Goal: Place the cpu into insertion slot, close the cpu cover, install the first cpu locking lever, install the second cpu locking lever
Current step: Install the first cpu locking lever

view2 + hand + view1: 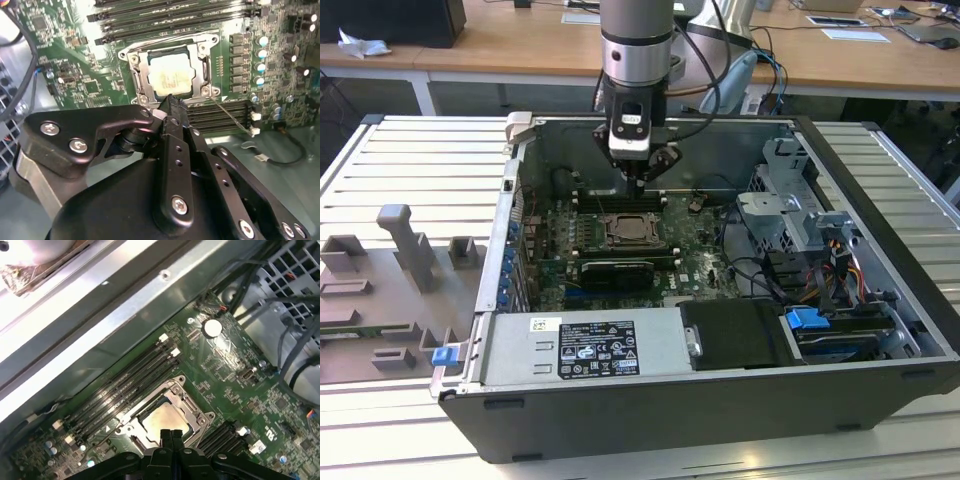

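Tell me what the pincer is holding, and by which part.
Nothing. The pincer is shut with its tips pressed together and nothing between them, close to the chip seated on the board.

Power supply [585, 350] — memory slots [170, 20]

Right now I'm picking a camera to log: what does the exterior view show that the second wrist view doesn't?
The exterior view gives the whole computer case, its power supply and the grey fixture on the exterior view's left. The second wrist view gives the cpu, its pale face framed by the cpu cover. Both show the shut tool and the black memory slots.
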`<state>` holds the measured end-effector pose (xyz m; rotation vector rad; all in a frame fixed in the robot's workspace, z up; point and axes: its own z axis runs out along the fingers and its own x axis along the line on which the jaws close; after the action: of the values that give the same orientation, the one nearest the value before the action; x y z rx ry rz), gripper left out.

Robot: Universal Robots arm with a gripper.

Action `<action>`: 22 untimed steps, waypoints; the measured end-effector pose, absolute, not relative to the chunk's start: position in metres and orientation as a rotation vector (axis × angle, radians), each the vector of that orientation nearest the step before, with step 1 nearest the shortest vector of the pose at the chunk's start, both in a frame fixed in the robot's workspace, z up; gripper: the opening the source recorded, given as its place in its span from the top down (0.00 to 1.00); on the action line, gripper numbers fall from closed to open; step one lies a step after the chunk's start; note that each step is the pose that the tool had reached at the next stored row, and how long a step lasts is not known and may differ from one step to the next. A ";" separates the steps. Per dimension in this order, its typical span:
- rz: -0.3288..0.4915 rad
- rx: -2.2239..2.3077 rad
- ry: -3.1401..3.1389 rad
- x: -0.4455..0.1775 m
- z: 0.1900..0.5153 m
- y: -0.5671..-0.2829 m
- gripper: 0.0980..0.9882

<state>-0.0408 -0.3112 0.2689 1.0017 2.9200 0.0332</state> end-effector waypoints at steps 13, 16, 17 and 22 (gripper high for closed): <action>0.045 0.582 3.035 -0.041 0.269 -0.311 0.99; 0.047 0.489 3.052 -0.041 0.269 -0.311 0.99; 0.048 0.462 3.057 -0.041 0.269 -0.311 0.99; 0.050 0.368 3.071 -0.041 0.269 -0.311 0.99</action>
<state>-0.0408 -0.3112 0.2688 0.3677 3.0706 0.0501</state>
